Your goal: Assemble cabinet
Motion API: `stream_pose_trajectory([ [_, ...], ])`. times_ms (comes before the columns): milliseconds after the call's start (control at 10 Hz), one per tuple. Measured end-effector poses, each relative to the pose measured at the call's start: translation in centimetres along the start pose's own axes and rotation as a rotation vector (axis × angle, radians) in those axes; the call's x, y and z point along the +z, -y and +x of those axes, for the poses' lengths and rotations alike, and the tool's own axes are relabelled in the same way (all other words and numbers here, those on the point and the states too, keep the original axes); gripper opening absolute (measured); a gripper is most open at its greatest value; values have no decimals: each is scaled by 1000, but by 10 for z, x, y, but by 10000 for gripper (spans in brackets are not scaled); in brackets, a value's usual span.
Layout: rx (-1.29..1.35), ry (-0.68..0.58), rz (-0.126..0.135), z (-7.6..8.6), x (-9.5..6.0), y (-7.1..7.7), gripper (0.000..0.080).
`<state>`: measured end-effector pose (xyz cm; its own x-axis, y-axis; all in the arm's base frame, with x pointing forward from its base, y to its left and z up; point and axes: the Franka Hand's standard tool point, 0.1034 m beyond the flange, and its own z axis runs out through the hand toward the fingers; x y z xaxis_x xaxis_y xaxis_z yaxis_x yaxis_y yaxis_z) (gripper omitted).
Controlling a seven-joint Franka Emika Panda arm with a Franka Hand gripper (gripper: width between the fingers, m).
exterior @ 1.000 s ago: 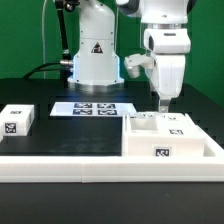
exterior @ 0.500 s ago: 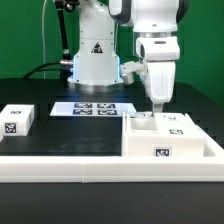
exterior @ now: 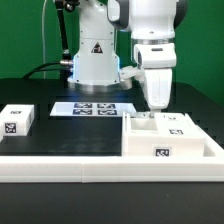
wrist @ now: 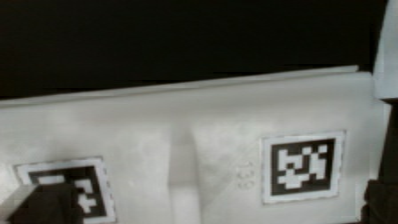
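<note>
The cabinet body point(exterior: 190, 148) is a glossy white plastic box with crisp square edges. It is open at the top and sits at the exterior view's right on a matte black table point(exterior: 60, 135), with a small black-and-white square tag point(exterior: 162, 152) on its near wall and more tags on the surfaces inside. A small white block point(exterior: 17, 120) of the same plastic, also tagged, lies well apart at the exterior view's left. The thin flat marker board point(exterior: 95, 108) lies between them, farther back, and a long low white rail point(exterior: 80, 170) runs across the front. The smooth white arm point(exterior: 155, 30) hangs straight down, and its gripper point(exterior: 153, 109) points vertically at the middle of the body's back edge, just above the rim or touching it (the angle does not settle which). Its fingertips merge with the white plastic behind them, but the jaws stand fully open. The wrist view is blurred. It shows the cabinet body point(wrist: 196, 120) as a white surface with a shallow fold, one tag fully in frame and another cut by a dark shape at the edge.
</note>
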<state>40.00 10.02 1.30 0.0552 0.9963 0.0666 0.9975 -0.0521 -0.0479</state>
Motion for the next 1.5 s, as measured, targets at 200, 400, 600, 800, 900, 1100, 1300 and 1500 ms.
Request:
stream_pose_trajectory([
  [200, 1, 0, 3, 0, 1, 1, 674],
  [400, 1, 0, 4, 0, 2, 1, 539],
  [600, 1, 0, 7, 0, 3, 2, 220],
  [800, 3, -2, 0, -1, 2, 0, 68],
  [900, 5, -4, -2, -1, 2, -1, 69],
  [1100, 5, -4, -2, -1, 2, -1, 69],
  [1300, 5, -4, -2, -1, 2, -1, 69],
  [1500, 21, 6, -1, -2, -5, 0, 69],
])
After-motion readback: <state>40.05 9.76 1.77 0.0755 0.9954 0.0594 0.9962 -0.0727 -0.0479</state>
